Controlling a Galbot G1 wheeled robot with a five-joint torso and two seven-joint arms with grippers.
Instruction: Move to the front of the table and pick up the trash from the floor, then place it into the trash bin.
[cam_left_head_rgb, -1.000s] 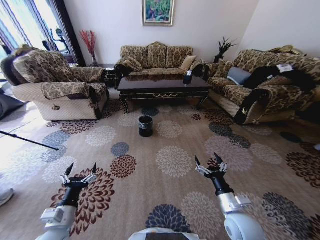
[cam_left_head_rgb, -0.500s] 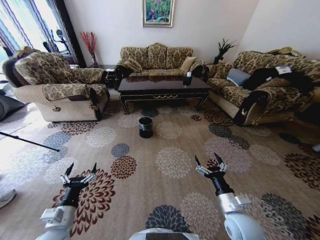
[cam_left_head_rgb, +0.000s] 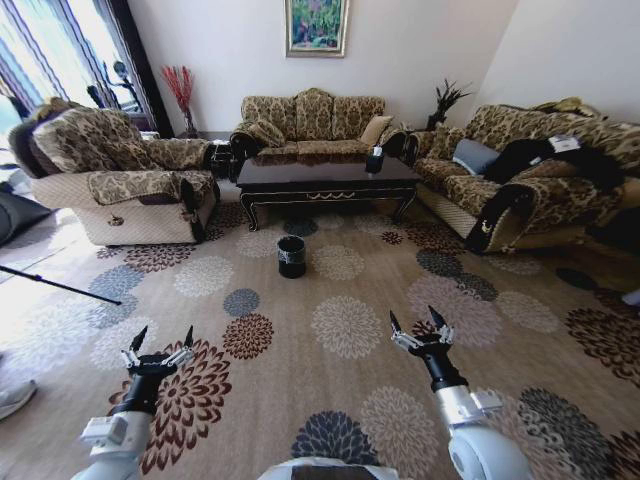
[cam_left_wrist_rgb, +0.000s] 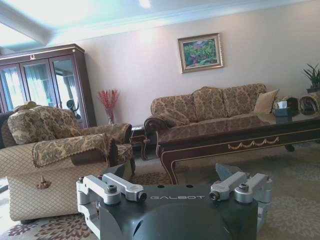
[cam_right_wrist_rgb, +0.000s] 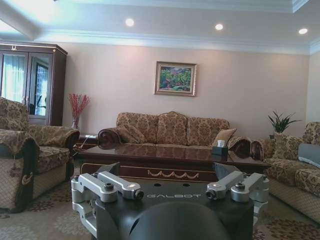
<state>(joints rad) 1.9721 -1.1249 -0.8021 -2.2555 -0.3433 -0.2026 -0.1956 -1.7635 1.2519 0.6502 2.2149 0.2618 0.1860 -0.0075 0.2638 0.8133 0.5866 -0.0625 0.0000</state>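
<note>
1. Since 1 s ago the whole head view has hardly changed: table, trash bin and armchair sit in nearly the same places in frame. Both arms look unchanged vs earlier.
2. Left gripper: low in front of the robot, over the floral carpet, fingers spread wide apart, nothing between them. In the left wrist view the gripper has both finger linkages splayed outward, empty.
3. Right gripper: also low over the carpet, level w/ the left one, fingers spread, holding nothing. Right wrist view gives the same: gripper w/ linkages splayed, empty.
4. Trash bin: black cylinder standing upright on the carpet, well ahead of both grippers, roughly between their two lines, a bit nearer the left one's side. It stands just in front of the table, apart from it.
5. Table: dark glossy, gold scroll trim on the apron, well beyond the grippers, behind the bin. Tissue box stands on its top toward the right end.
6. Trash: can't make out any on the floor.
7. Sofa behind the table, another sofa far ahead-right of the right gripper, armchair far ahead-left of the left gripper.
</note>
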